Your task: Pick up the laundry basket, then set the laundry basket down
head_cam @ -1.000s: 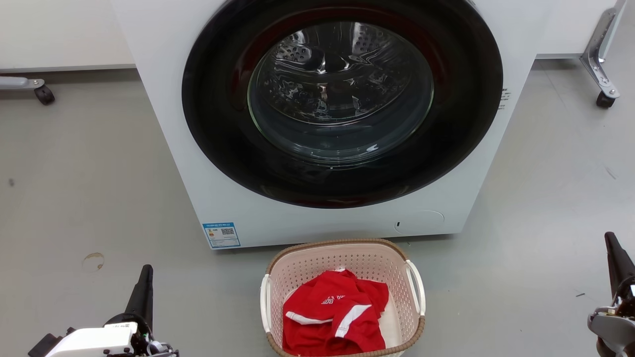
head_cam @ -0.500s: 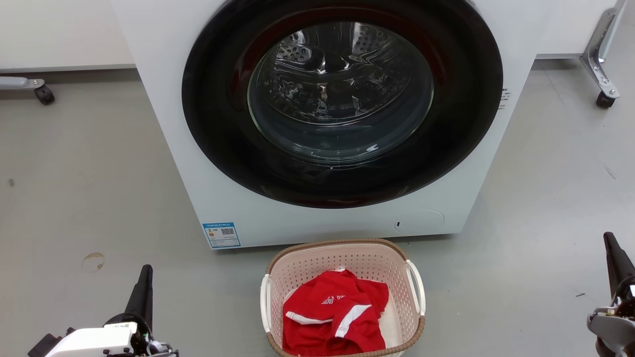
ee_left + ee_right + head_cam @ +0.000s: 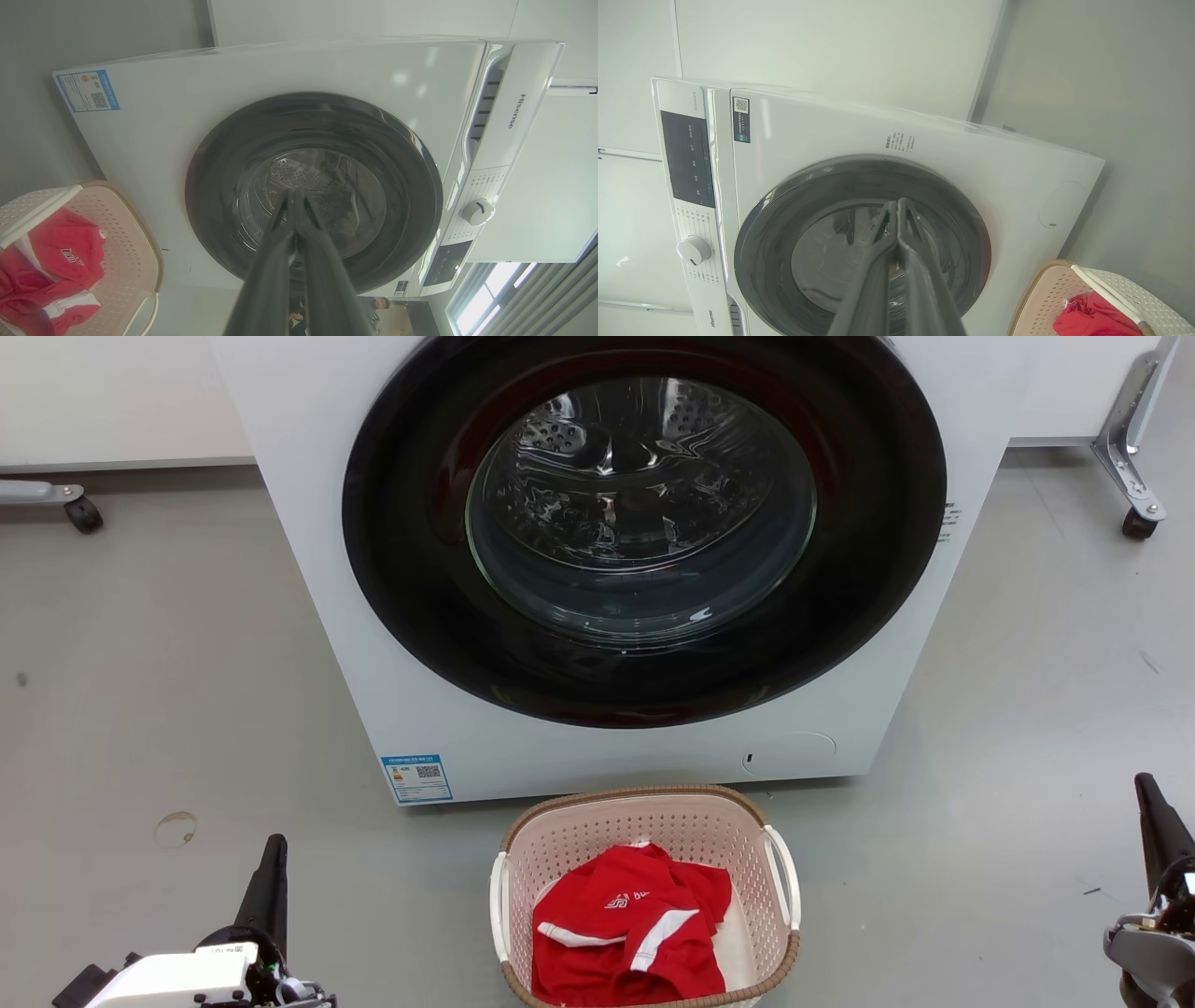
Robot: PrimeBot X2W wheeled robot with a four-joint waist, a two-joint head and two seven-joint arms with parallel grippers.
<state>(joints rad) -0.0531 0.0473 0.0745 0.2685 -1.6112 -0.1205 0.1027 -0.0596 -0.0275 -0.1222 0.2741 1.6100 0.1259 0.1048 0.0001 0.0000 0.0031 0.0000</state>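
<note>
Sitting on the grey floor [image 3: 140,709] just in front of the washing machine [image 3: 308,579], the laundry basket [image 3: 597,831] is low in the middle of the head view, between the two arms and well apart from both. It looks like thin perforated plastic, so I judge it light and fairly stiff, though the walls would likely flex if squeezed. Its only load is a crumpled red shirt [image 3: 635,924], soft and of little weight, which could slide if the basket tips. The sensible places to take hold are the left handle [image 3: 498,907] and the right handle [image 3: 787,877], since the smooth sides and the brown rim [image 3: 625,791] give little to pinch; lifting by both at once should keep it level. The left gripper [image 3: 274,847] hovers over the floor at the lower left, and its wrist view shows the fingers [image 3: 273,266] pressed together at the tips, holding nothing. The right gripper [image 3: 1148,795] at the lower right edge is likewise closed, fingers [image 3: 875,275] tip to tip and touching nothing; both would need to spread before taking a handle
</note>
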